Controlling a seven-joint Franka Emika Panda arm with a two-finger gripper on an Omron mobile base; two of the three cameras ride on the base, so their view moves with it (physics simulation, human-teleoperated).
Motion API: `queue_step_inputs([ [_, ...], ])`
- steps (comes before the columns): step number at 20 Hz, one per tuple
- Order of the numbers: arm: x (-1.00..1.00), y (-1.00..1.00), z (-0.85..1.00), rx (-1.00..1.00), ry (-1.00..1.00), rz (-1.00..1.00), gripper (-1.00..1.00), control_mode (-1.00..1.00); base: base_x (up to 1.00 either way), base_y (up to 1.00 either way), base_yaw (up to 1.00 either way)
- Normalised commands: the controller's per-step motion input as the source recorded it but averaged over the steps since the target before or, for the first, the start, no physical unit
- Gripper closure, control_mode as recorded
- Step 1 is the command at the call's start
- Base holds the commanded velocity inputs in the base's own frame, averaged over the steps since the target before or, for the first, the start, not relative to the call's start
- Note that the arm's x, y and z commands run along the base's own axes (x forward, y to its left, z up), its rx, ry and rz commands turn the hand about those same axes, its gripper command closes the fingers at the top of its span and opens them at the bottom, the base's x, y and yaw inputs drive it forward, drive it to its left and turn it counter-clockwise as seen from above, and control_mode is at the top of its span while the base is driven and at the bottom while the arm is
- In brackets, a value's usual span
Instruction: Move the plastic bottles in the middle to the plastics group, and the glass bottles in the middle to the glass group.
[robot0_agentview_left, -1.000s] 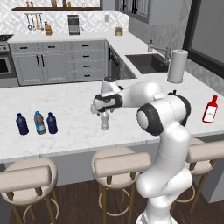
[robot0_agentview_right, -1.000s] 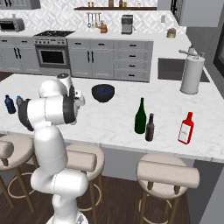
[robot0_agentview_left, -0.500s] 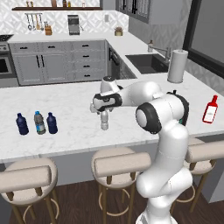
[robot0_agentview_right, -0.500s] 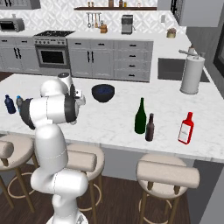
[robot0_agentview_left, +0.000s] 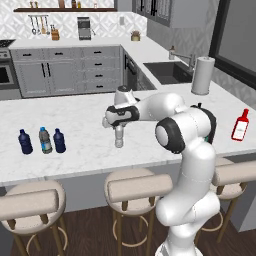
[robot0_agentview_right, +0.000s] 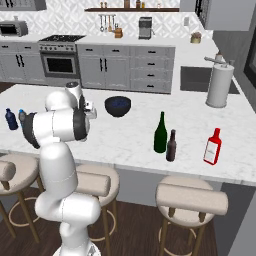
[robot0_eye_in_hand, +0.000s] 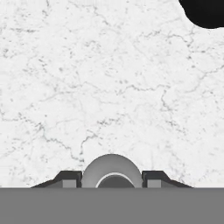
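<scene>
Jaws (robot0_agentview_left: 119, 131) point straight down, and the clear bottle (robot0_agentview_left: 119, 138) sits between them, one dark tip on each side of its round body in the hand view; they look clenched on it, but I cannot tell this for sure. This bottle is upright in the middle of the desk (robot0_agentview_left: 80, 150). The step in hand seems to be picking it up. Next it must go toward 9 o'clock, beside the plastics group (robot0_agentview_left: 42, 141), and be set down without hitting them. Farther off, the green bottle (robot0_agentview_right: 160, 132) already stands by the brown bottle (robot0_agentview_right: 171, 146) and the red bottle (robot0_agentview_right: 213, 146).
</scene>
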Motion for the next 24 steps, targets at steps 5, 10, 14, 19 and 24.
queue_step_inputs([
  [5,-0.11,0.55,0.4,0.01,-0.04,0.16,1.0,-1.0,0.0,0.0,0.0],
  [10,-0.11,0.85,0.22,0.01,-0.08,0.23,1.0,-1.0,0.0,0.0,0.0],
  [14,-0.05,0.76,0.0,0.01,-0.07,0.21,1.0,-1.0,0.0,0.0,0.0],
  [19,-0.08,0.76,0.0,0.0,-0.06,0.21,1.0,-1.0,0.0,0.0,0.0],
  [24,-0.27,0.53,0.0,0.0,-0.03,0.21,1.0,-1.0,0.0,0.0,0.0],
])
